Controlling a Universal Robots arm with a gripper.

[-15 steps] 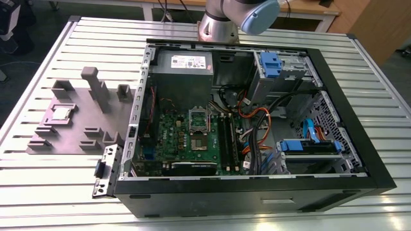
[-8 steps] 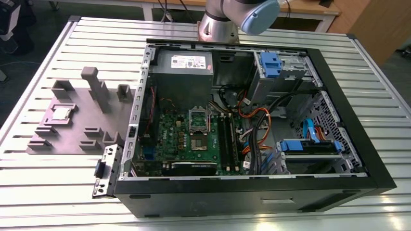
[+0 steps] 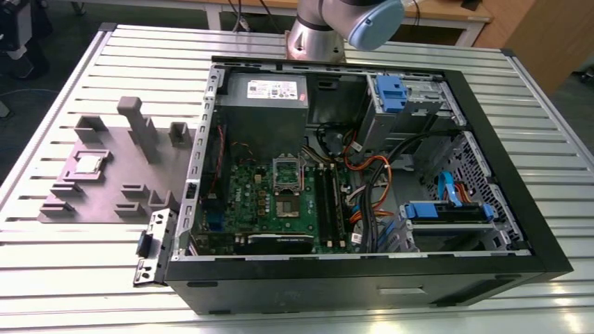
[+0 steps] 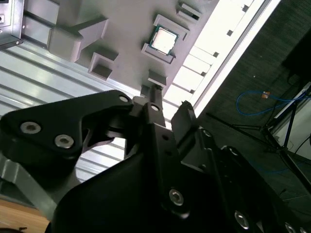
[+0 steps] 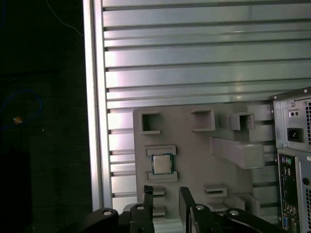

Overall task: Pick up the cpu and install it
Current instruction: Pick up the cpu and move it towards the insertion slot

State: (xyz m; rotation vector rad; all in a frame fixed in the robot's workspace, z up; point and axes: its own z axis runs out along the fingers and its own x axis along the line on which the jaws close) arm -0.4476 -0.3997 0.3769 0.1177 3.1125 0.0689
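One cpu (image 3: 90, 163) is seated in the grey fixture plate (image 3: 107, 191), beside the open computer case (image 3: 352, 289) | gripper (image 5: 166, 191) is seen released, empty, near the cpu, not touching it.

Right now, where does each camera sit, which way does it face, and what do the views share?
Exterior view: off the arm, raised, looking down on the open case, the holder and the arm's base.
First wrist view: on the wrist, looking past the open gripper at the cpu in the holder.
Second wrist view: on the wrist, looking across the gripper's body at the same cpu.
Shared: all three show the cpu in the holder.
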